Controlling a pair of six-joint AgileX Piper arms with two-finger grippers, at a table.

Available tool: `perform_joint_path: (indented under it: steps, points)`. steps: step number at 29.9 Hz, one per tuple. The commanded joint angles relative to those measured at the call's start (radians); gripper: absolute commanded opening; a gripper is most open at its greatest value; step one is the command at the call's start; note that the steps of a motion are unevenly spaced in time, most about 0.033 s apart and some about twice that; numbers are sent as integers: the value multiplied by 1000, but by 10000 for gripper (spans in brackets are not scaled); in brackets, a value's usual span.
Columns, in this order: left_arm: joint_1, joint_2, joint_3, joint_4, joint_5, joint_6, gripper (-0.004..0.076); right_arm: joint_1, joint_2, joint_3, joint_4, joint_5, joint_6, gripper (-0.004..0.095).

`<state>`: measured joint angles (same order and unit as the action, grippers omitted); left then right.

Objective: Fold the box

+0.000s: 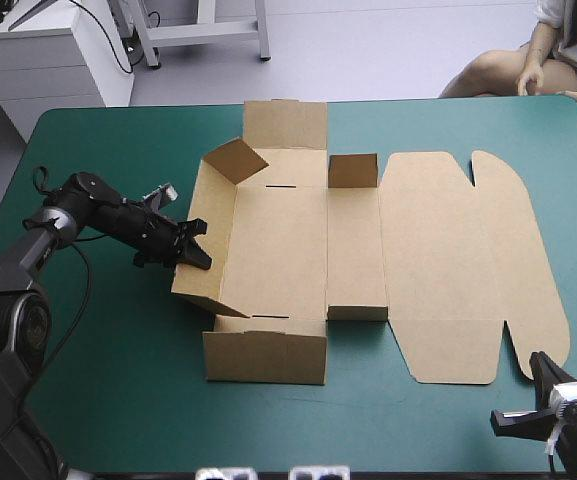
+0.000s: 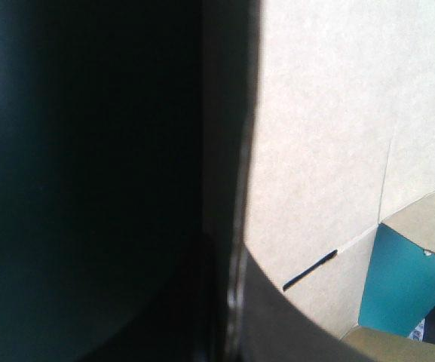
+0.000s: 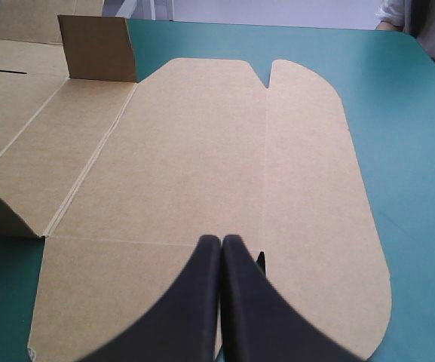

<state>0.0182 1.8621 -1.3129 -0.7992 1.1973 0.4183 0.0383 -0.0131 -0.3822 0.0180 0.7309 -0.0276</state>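
One brown box (image 1: 298, 250), a single cut sheet of board, is shown opened out at the middle of a counter (image 1: 98, 350) under a teal-green cover.

The left wall (image 1: 208, 275) is raised. At its far end, one corner flap (image 1: 233, 160) is stood up and turned inward. One small flap (image 1: 353, 170) is stood upright at the far edge of the narrow panel beside the base. The lid (image 1: 458, 260) is spread flat toward the counter's right side, and two notches are cut into its rounded outer edge. Two thin dark slots are counted in the base, one toward the far edge (image 1: 280, 185) and one toward the near edge (image 1: 268, 317).

Two claws are counted. The left claw (image 1: 196, 250) is clenched on the raised left wall, reached from outside the box. In the left wrist view the board's edge is seen rising from between the black fingers (image 2: 285, 320), with the pale inner face of the box (image 2: 330, 136) and one slot (image 2: 309, 270) ahead.

The right claw (image 1: 538, 365) is placed at the counter's near right corner. Its fingers are pressed together on nothing, and their tip (image 3: 222, 240) is seen over the near edge of the lid (image 3: 225, 151). The board is not touched.
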Motion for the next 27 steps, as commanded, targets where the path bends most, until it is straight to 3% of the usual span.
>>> perform_joint_path:
  steps: [1,5,13,20,27]
  points:
    - [-4,-48,-81,-52,95,-1,-8,-6,-1,-25,-2,-76,-1,-20]
    - [-36,-50,-217,68,96,-65,-8,-6,-1,-25,-2,-76,-1,-20]
    - [-276,-50,-514,649,91,-98,-8,-6,-1,-25,-2,-76,-1,-20]
    - [-467,-46,-605,935,80,260,-8,-6,-1,-25,-2,-76,-1,-20]
    - [-521,-46,-605,1181,53,478,-8,-6,-1,-25,-2,-76,-1,-20]
